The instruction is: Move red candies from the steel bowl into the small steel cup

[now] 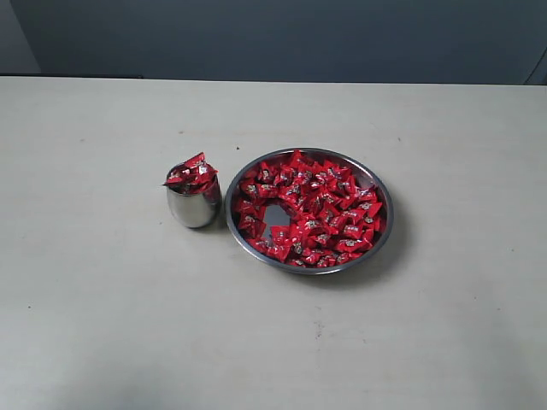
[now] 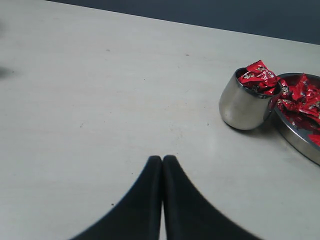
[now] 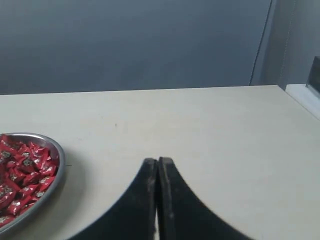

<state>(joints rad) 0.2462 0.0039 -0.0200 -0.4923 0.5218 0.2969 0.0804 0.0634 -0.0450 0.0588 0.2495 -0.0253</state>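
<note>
The steel bowl (image 1: 384, 224) sits at the table's middle, filled with red candies (image 1: 320, 209) around a small bare patch of steel. Just left of it stands the small steel cup (image 1: 193, 209), heaped with red candies (image 1: 191, 173) above its rim. Neither gripper shows in the exterior view. In the left wrist view my left gripper (image 2: 162, 159) is shut and empty over bare table, well apart from the cup (image 2: 242, 106) and bowl (image 2: 296, 137). In the right wrist view my right gripper (image 3: 157, 162) is shut and empty, off to the side of the bowl (image 3: 54, 182).
The beige table (image 1: 102, 325) spreads wide around both vessels. A dark blue wall (image 1: 273, 38) runs behind its far edge. The right wrist view shows the table's end (image 3: 300, 97) near a grey corner.
</note>
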